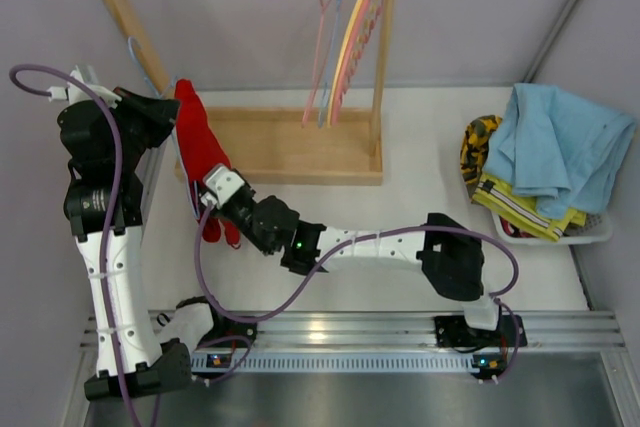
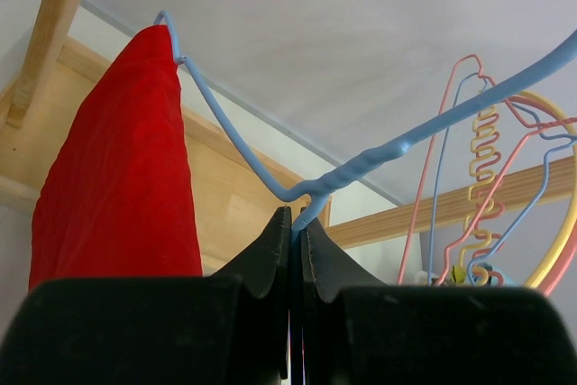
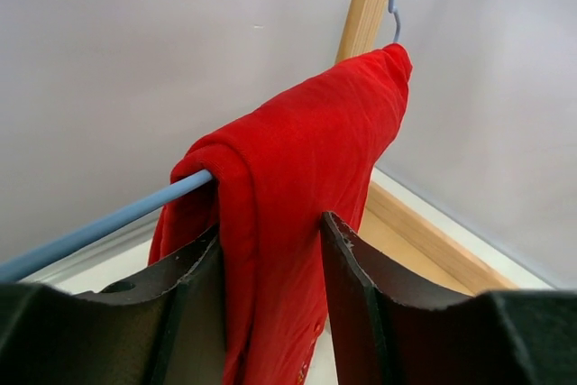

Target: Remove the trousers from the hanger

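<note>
The red trousers (image 1: 200, 142) hang folded over the bar of a light blue hanger (image 2: 243, 146). My left gripper (image 1: 170, 112) is shut on that hanger's neck and holds it up at the left of the wooden rack; its fingertips (image 2: 281, 223) pinch the wire. My right gripper (image 1: 212, 197) is closing on the hanging red cloth (image 3: 297, 160), one finger on each side, just below the hanger bar (image 3: 90, 227). The light blue trousers (image 1: 555, 147) and the yellow-green trousers (image 1: 520, 207) lie in a white basket (image 1: 590, 232) at the right.
The wooden rack (image 1: 290, 147) stands at the back, with several empty pink, blue and yellow hangers (image 1: 345, 37) on its rail at the right end. A yellow-and-black patterned cloth (image 1: 478, 142) lies at the basket's left side. Grey walls close in on both sides.
</note>
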